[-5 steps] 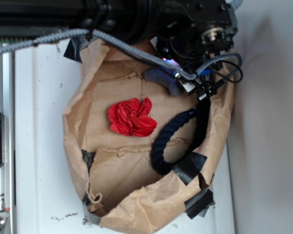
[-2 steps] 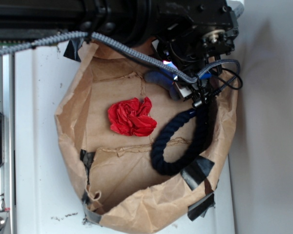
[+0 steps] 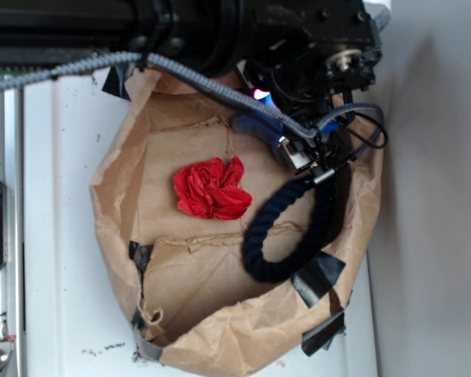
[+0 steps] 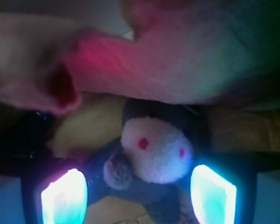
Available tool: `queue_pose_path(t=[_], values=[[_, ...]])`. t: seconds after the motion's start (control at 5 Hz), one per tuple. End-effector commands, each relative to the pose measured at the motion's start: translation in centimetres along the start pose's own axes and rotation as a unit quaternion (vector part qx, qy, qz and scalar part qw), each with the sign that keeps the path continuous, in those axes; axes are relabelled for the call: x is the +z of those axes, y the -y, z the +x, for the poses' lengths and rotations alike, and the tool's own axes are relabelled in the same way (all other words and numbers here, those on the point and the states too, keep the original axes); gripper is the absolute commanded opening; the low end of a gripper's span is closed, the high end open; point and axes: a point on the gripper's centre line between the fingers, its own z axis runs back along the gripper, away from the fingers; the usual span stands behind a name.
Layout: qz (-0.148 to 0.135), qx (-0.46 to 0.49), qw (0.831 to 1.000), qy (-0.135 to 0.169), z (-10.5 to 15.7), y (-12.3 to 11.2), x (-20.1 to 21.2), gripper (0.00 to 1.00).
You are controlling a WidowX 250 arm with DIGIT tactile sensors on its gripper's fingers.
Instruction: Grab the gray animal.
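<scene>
Spread wide, the claw (image 4: 139, 196) shows its two glowing fingers (image 4: 64, 198) at either side of the wrist view, with the gray animal (image 4: 151, 156) lying between them, its cream face and red dot eyes turned up; no finger visibly touches it. From the exterior view the claw sits under the black arm (image 3: 298, 47) at the upper right of a brown paper bag (image 3: 118, 228), and only a bluish-gray bit of the animal (image 3: 255, 126) shows beside it. The bag, patched with black tape (image 3: 318, 275), rests on a white worktop (image 3: 63, 236), with a pale wall (image 3: 432, 236) to the right. Inside the bag, a red crumpled paper ball (image 3: 212, 188) lies near the middle, and a dark navy rope loop (image 3: 282, 236) lies against the right wall.
</scene>
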Motion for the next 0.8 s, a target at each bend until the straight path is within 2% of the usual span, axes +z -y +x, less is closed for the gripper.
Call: queue_pose_path(t=[0.0,0.2,0.4,0.6], values=[[0.013,0.004,0.999,0.041,1.07,-0.16,1.76,1.00],[0.014,0.009,0.999,0.048,0.82,0.00,1.74,0.43],[0.019,0.021,0.999,0.046,1.12,0.05,1.66,0.00],[0.019,0.017,0.999,0.048,1.01,0.15,1.63,0.00]])
